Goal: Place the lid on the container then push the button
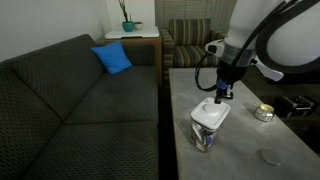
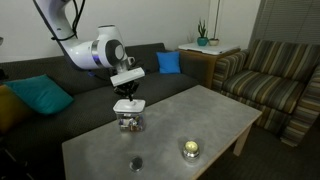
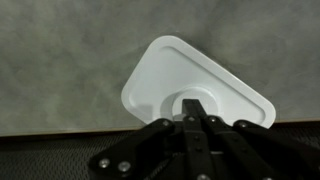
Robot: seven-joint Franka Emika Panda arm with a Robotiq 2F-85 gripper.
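Note:
The flat white lid (image 3: pixel 165 70) lies on top of the small clear container (image 1: pixel 205 135) on the grey table (image 1: pixel 240 150); the container also shows in an exterior view (image 2: pixel 128 123). My gripper (image 3: pixel 193 103) hangs straight over the lid's middle, fingers pressed together with nothing between them, tips at the lid's round central button. Both exterior views show the gripper (image 1: pixel 219 97) (image 2: pixel 127 105) just above the lid (image 1: pixel 211 112). The button looks to be the round white one in the middle of the lid, right under the gripper's fingertips.
A small grey disc (image 1: pixel 270 157) (image 2: pixel 136 162) lies near the table's edge. A dark sofa (image 1: pixel 80 100) with a blue cushion (image 1: pixel 113 58) runs alongside the table, and a striped armchair (image 2: pixel 270 75) stands at its far end.

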